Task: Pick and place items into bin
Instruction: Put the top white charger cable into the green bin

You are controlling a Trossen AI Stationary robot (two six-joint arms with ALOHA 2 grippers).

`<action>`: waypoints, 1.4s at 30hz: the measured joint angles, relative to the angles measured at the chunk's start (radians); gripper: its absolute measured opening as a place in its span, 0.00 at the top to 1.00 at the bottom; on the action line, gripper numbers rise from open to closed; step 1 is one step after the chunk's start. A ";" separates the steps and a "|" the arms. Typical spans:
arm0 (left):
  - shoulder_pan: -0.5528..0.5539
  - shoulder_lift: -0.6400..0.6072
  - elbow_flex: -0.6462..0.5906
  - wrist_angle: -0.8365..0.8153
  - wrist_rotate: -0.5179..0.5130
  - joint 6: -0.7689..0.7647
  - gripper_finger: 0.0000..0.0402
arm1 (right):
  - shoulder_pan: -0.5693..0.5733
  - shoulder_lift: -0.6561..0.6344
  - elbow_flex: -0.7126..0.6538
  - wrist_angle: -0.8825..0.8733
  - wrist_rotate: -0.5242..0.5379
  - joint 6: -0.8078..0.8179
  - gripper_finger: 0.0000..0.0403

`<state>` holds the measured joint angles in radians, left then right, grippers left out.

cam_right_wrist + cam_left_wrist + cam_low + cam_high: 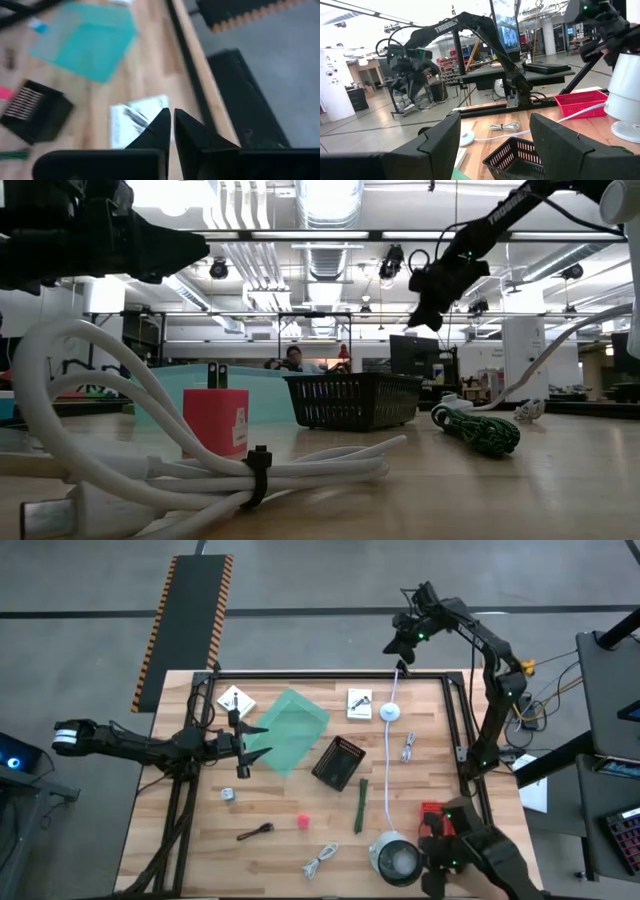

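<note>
My left gripper (243, 746) is open and empty, raised beside the left edge of the teal bin (291, 730). My right gripper (402, 646) is shut on nothing, high beyond the table's far edge; its wrist view looks down on a white card (135, 120). Two white cards (235, 700) (360, 703), two coiled cables (408, 747) (320, 860), a dark green stick (361, 805), a red plug adapter (303, 822), a brown spoon (255, 832) and a small metal piece (228, 794) lie flat on the wood.
A black mesh basket (338, 762) stands right of the bin. A long white cord with a round puck (390, 712) runs down to a white lamp (395, 860) at the near edge. A red basket (432, 815) sits near the right rail. A person shows far behind the table.
</note>
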<state>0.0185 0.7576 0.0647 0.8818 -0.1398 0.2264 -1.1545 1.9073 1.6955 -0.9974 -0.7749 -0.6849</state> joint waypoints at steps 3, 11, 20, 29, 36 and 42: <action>0.000 0.000 0.000 0.000 0.000 0.000 0.45 | 0.003 0.005 0.000 0.004 0.056 -0.024 0.89; 0.000 -0.001 -0.002 0.000 0.000 0.000 0.45 | 0.012 0.006 0.000 0.044 0.232 -0.111 0.62; 0.000 -0.001 -0.002 0.000 0.000 0.000 0.45 | 0.014 0.007 0.000 0.068 0.279 -0.364 0.52; 0.000 0.001 -0.003 0.000 0.000 0.000 0.45 | 0.014 0.049 -0.010 0.136 0.322 -0.426 0.58; 0.000 0.003 -0.002 0.000 0.000 0.029 0.45 | 0.046 0.057 -0.046 0.073 0.329 -0.427 0.60; 0.000 0.005 -0.002 0.001 0.000 0.050 0.45 | 0.094 0.059 -0.121 0.069 0.338 -0.452 0.60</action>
<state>0.0185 0.7629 0.0628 0.8827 -0.1402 0.2764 -1.0608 1.9663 1.5748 -0.9287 -0.4367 -1.1373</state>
